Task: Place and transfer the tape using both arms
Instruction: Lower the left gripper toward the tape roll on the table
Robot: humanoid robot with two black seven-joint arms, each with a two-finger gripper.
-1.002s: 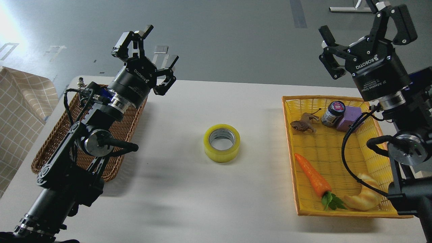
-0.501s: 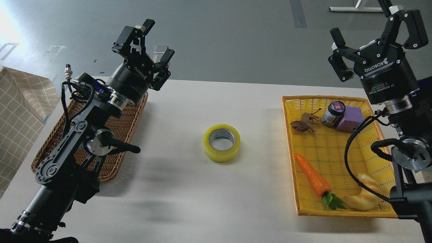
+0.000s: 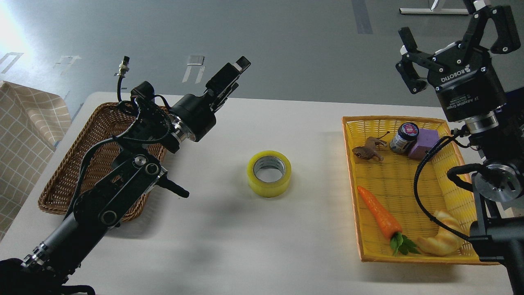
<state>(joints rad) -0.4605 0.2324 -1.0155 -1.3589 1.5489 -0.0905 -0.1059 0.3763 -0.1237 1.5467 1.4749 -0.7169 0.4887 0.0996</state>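
The tape, a yellow roll with a grey-white core, lies flat on the white table near its middle, untouched. My left gripper is up and to the left of the tape, well apart from it, pointing up and right. I see it side-on, so its fingers overlap and the gap between them is hidden. My right gripper is raised at the top right, above the far end of the yellow basket. It is open and empty.
A brown wicker basket stands at the left under my left arm. The yellow basket holds a carrot, a croissant, a small jar, a purple block and a toy animal.
My left arm has swung right and rolled its wrist, so the gripper now points up and right, past the table's far edge, side-on. My right gripper shifted slightly. The tape has not moved.
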